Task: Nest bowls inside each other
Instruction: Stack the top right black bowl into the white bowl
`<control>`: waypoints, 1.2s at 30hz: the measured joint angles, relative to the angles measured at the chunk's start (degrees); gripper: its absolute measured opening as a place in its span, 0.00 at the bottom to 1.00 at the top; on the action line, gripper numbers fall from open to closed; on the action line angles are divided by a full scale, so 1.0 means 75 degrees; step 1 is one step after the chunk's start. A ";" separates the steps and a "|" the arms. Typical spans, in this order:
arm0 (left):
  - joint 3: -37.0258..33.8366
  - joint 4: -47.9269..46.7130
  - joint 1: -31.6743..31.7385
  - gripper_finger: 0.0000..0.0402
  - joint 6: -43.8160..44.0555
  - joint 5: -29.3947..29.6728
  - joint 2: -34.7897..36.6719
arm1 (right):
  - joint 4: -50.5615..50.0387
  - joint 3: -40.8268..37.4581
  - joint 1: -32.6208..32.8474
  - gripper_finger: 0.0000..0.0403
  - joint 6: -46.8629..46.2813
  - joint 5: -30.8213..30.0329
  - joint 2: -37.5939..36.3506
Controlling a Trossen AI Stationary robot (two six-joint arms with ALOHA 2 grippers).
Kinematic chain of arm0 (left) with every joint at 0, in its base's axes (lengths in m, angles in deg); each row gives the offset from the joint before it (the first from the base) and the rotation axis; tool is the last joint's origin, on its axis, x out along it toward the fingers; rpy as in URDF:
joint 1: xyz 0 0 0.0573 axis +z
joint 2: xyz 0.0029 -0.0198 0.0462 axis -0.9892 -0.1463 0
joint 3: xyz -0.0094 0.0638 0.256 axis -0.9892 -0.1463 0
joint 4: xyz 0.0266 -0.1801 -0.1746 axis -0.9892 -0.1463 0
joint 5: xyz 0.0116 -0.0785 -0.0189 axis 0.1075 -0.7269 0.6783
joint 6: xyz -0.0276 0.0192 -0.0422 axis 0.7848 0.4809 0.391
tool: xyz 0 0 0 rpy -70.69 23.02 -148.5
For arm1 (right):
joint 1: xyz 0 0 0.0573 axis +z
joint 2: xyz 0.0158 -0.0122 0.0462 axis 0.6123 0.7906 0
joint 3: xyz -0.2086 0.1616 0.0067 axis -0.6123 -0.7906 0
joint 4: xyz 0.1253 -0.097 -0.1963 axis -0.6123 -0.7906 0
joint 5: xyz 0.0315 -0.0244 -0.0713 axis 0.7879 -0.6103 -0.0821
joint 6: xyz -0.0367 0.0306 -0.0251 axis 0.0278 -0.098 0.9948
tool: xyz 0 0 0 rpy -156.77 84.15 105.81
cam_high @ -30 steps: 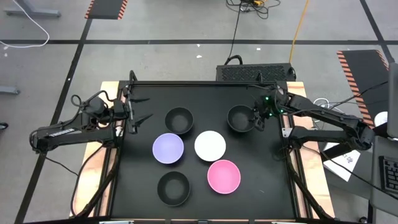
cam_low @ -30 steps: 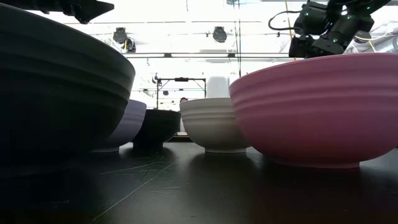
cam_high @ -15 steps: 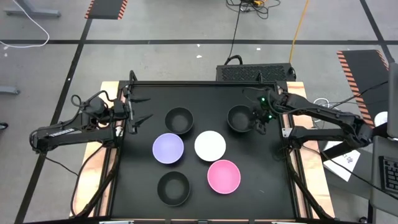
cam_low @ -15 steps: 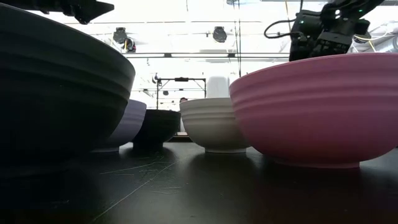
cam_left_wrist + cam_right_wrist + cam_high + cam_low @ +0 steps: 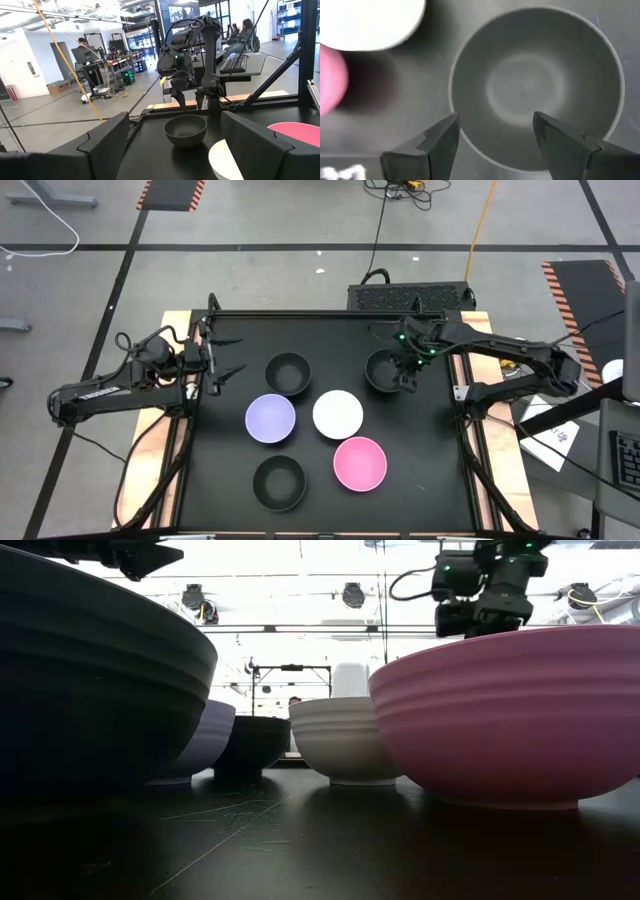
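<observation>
Six bowls sit apart: three black, one lavender (image 5: 270, 418), one white (image 5: 338, 414), one pink (image 5: 360, 463). The right gripper (image 5: 404, 372), fingers spread wide, hangs directly over the far-right black bowl (image 5: 383, 370), straddling its rim. The left gripper (image 5: 228, 359) waits beside the table's left edge, open.

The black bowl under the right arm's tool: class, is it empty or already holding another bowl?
Empty. The right wrist view looks straight into the black bowl and shows its bare bottom; the right tool hovers open above its rim.
</observation>
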 joint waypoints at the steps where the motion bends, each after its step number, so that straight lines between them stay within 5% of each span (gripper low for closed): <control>1: 0.0000 -0.0007 0.0001 0.79 0.0003 0.0000 0.0000 | -0.0151 0.0078 0.0056 0.60 0.0011 -0.0116 0.0155; 20: 0.0000 -0.0150 0.0001 0.80 0.0007 -0.0003 0.0000 | -0.0363 0.0391 0.0193 0.60 0.0209 -0.0071 0.0747; 25: 0.0000 -0.0156 -0.0001 0.80 0.0006 -0.0006 0.0000 | -0.0347 0.0391 0.0280 0.60 0.0135 0.0488 0.0793; 36: 0.0000 -0.0199 -0.0001 0.80 0.0021 -0.0006 0.0000 | -0.0142 0.0374 0.0728 0.60 -0.0224 0.0132 0.0962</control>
